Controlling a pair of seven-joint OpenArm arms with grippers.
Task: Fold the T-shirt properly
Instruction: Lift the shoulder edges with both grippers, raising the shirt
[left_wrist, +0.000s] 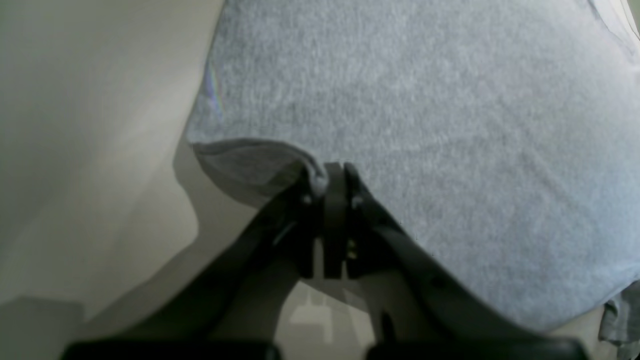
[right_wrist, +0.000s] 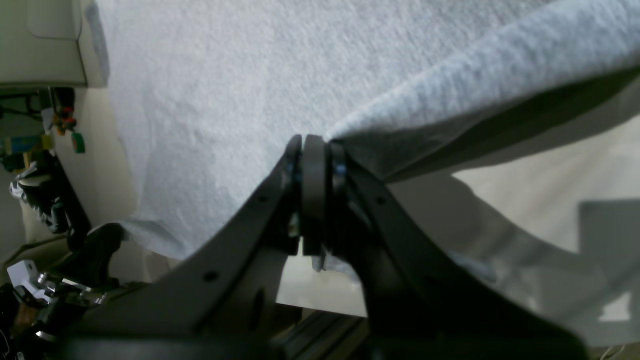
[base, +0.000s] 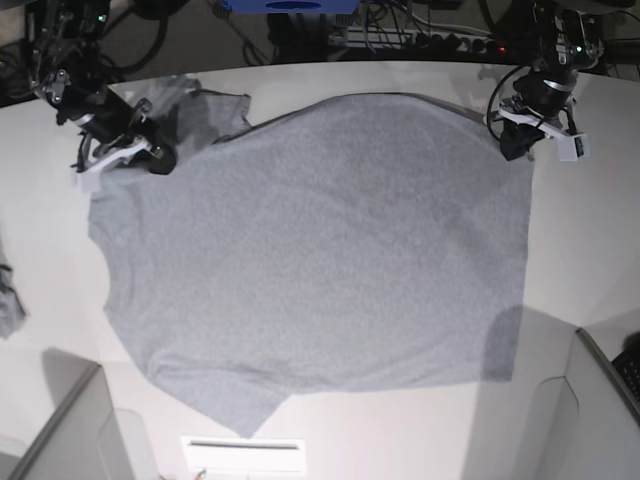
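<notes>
Two grippers, one grey T-shirt (base: 320, 230) pinched near both ends of an edge

Only the base view takes in both grippers and nearly all of the shirt. The right wrist view alone shows the lifted fold from close up, with its dark underside and the shadow beneath; red and green items (right_wrist: 65, 120) also appear there, beyond the cloth. The left wrist view gives the other pinch, a short raised flap running into the fingers.

The left gripper (left_wrist: 325, 182) is pressed together on the T-shirt's edge, and the right gripper (right_wrist: 315, 142) is likewise closed on the fabric. Between them, the edge bows away from a straight line in the base view. Just beside the right gripper, a loose part of grey cloth lies rumpled on the pale table (base: 590, 250).

Outward from both tools, the shirt's broad plain face spreads down the base view, lightly creased. Its far border is uneven, with a pointed flap near a white rectangle (base: 243, 457). Well apart, at that view's left border, sits a cut-off darker grey cloth (base: 9, 305).
</notes>
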